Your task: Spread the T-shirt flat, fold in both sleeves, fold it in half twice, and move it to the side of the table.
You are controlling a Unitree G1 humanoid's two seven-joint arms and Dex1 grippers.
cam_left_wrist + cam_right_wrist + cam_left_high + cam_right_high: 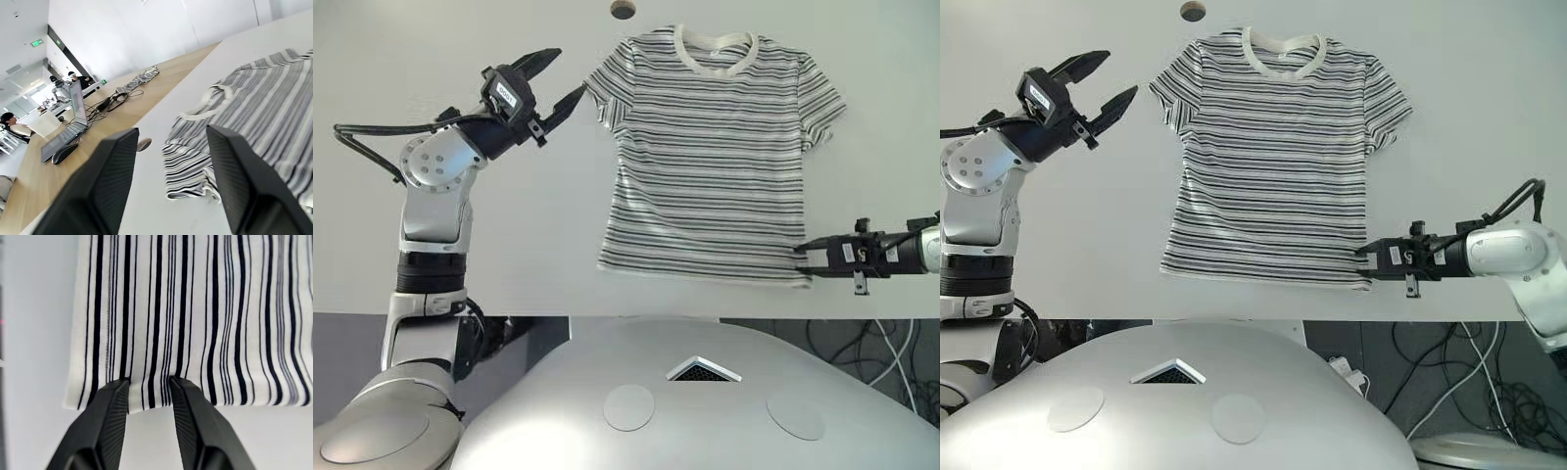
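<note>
A black-and-white striped T-shirt (710,147) lies spread flat on the white table (529,225), collar at the far side and both sleeves out. My left gripper (570,72) is raised and open, just left of the shirt's left sleeve (188,176), with nothing between its fingers. My right gripper (800,250) lies low at the shirt's near right hem corner. Its fingers (115,406) are a little apart, with their tips on the hem edge (146,399).
A small round hole goes through the table near its far edge, left of the collar. The table's front edge (509,315) runs just below the hem. Bare tabletop stretches left of the shirt. Cables (1449,372) hang below on the right.
</note>
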